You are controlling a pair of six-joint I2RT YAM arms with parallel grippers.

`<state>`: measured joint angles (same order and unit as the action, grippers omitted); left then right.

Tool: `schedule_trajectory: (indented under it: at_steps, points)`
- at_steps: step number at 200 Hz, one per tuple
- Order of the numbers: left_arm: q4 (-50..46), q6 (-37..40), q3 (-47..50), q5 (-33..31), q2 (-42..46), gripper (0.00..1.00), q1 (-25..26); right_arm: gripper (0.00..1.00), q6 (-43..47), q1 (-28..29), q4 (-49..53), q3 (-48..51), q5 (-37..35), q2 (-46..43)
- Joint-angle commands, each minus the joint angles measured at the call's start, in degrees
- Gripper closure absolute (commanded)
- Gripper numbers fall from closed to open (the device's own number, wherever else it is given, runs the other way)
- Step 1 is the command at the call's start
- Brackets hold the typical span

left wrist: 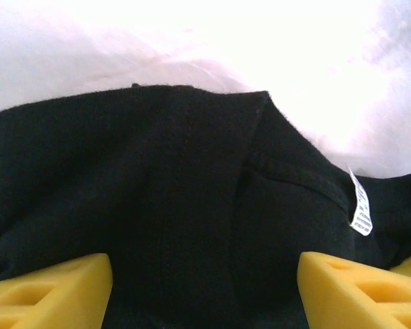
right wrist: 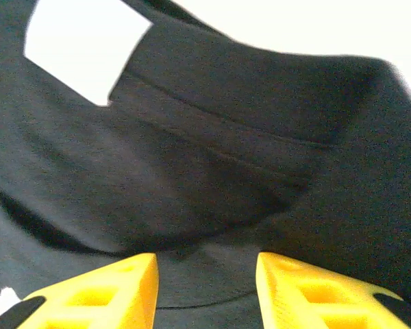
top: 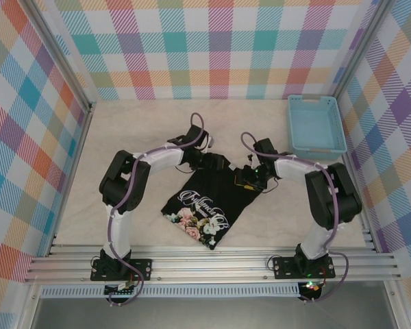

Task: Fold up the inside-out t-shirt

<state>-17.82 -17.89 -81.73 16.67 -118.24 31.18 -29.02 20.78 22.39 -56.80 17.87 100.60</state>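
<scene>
Nearest the arm bases, the black t-shirt (top: 205, 205) ends in a corner printed with pink and white flowers, with pale script above it. The cloth lies flat on the table (top: 123, 137), widening toward both pincers at its far edge. The left gripper (top: 219, 164) stands open, its yellow fingers (left wrist: 55, 288) wide apart over a folded seam, with a white label (left wrist: 359, 212) off to its right. At the right gripper (top: 248, 179), dark collar cloth bunches between the fingers (right wrist: 103, 291) — pinched or not, I cannot tell.

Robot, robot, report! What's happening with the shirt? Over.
Left pincer open over t-shirt. Right pincer at it too, grip unclear. T-shirt rumpled, not folded. Basket well aside.
</scene>
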Motion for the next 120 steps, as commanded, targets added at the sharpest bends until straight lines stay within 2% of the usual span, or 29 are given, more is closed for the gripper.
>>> schedule_trajectory:
  at_steps: [1, 21, 47, 65, 83, 93, 120]
  points:
    - [-4.41, 0.97, 3.36, -4.39, 0.29, 0.28, -0.94, 0.61, 5.59, -0.74, 4.03, -6.34, -7.34, 4.15]
    - [-3.87, -0.94, 8.57, -7.56, 3.42, 0.28, -1.03, 0.62, 10.07, -0.92, 7.79, -13.86, -11.06, 9.34]
    - [-4.4, -7.15, 15.81, -11.88, 10.31, 0.26, -1.03, 0.65, 14.8, -0.78, 10.04, -24.74, -10.57, 15.68]
    - [-2.75, -10.19, 21.24, -13.05, 17.62, 0.25, -0.62, 0.64, 17.65, -0.41, 11.8, -30.09, -10.06, 15.97]
    - [-1.54, -10.28, 24.06, -14.25, 24.69, 0.23, -0.24, 0.63, 18.99, 0.12, 10.22, -28.64, -7.07, 11.83]
    - [-0.72, -9.83, 24.58, -13.71, 27.33, 0.22, -0.24, 0.62, 18.32, 0.3, 8.5, -25.7, -3.08, 8.76]
    - [0.81, -9.88, 25.19, -5.46, 29.51, 0.22, 0.13, 0.61, 13.1, 2.44, 1.97, -15.39, 8.41, 2.29]
